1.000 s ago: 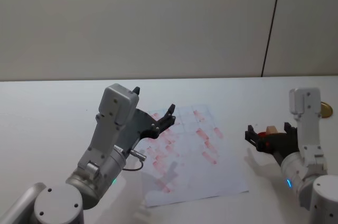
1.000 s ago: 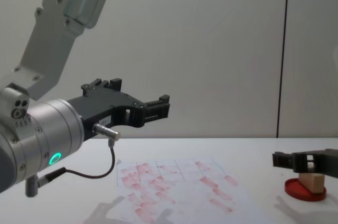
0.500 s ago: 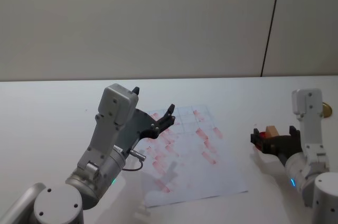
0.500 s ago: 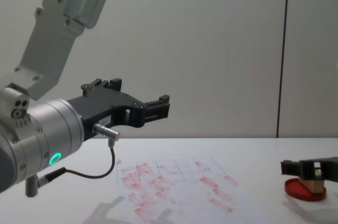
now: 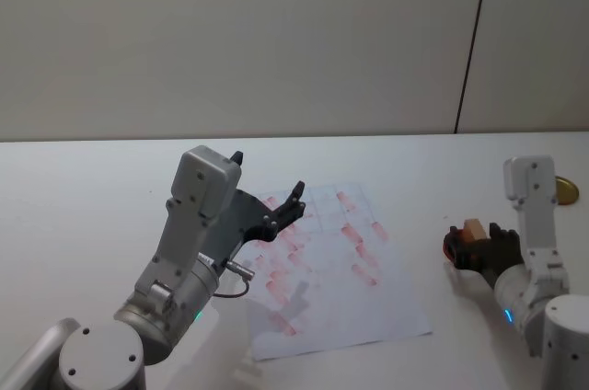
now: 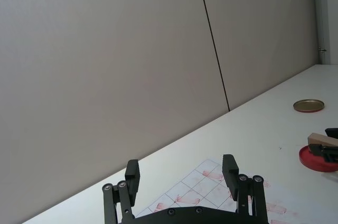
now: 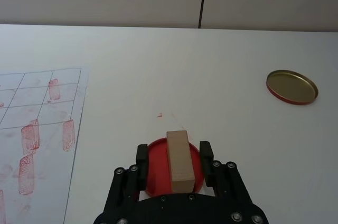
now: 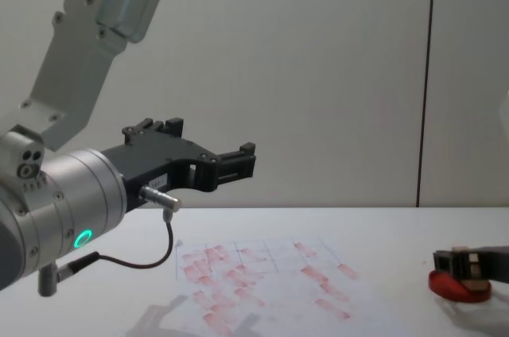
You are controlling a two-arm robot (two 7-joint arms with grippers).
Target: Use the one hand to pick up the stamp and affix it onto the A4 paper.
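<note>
The stamp (image 7: 179, 160), a small tan wooden block, stands on the red round ink pad (image 7: 156, 161) at the right of the table. My right gripper (image 7: 174, 152), with the blue-lit ring, is low over the pad. Its fingers (image 7: 142, 154) sit on either side of the stamp with thin gaps of red pad showing, so it is open. From the head view the stamp (image 5: 475, 226) pokes up between them. The A4 paper (image 5: 340, 289), white with a faint grid and red marks, lies mid-table. My left gripper (image 5: 269, 178) hangs open above the paper's left part.
A gold round lid (image 7: 291, 86) lies on the table beyond the ink pad, near the right edge. The left arm's silver wrist (image 8: 71, 218) with a green ring looms large in the chest view. A plain wall stands behind the table.
The right gripper has moved right and down onto the ink pad, and its fingers have narrowed around the stamp. The left arm has not moved.
</note>
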